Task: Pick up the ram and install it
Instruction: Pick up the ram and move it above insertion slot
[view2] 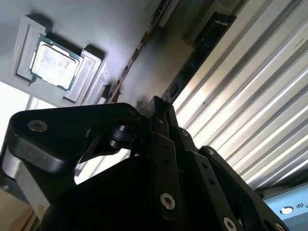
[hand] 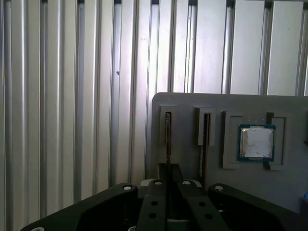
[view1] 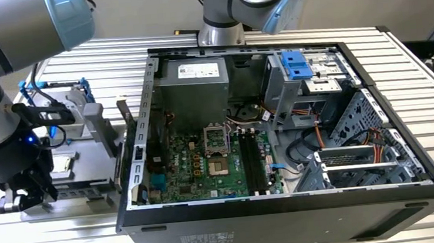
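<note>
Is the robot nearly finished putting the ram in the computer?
Not yet. Nothing looks installed: the motherboard's memory slots look empty. In hand: the end effector sits at the gray holder, lined up with the ram standing in its slot. Left: getting it out and seated.

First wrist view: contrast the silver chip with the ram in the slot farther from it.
The ram stands on edge in a narrow slot; the silver chip lies flat in a square recess. The ram shows as a long thin strip; the chip is square, silver, green-rimmed. Both sit in the grey holder.
</note>
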Action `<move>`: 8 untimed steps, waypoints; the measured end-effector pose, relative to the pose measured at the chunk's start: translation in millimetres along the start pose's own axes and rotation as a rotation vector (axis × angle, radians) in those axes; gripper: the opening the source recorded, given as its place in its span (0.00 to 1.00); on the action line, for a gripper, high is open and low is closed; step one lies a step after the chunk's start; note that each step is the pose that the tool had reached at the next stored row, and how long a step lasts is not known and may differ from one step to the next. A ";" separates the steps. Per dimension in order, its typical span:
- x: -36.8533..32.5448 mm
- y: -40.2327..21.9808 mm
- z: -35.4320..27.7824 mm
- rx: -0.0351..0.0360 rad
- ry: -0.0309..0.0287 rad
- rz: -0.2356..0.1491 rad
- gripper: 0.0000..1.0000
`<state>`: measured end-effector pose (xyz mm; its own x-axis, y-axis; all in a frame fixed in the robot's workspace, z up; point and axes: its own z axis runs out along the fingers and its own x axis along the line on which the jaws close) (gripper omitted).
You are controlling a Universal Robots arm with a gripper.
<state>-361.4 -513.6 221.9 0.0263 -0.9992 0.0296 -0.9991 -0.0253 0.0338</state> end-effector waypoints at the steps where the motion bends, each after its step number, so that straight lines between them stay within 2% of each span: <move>1: 0.0 0.0 -0.1 -0.0001 0.0001 0.000 0.00; 8: 0.0 0.0 -0.4 -0.0002 0.0002 0.000 0.00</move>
<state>-361.4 -513.6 222.4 0.0263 -0.9992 0.0298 -0.9991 -0.0253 0.0340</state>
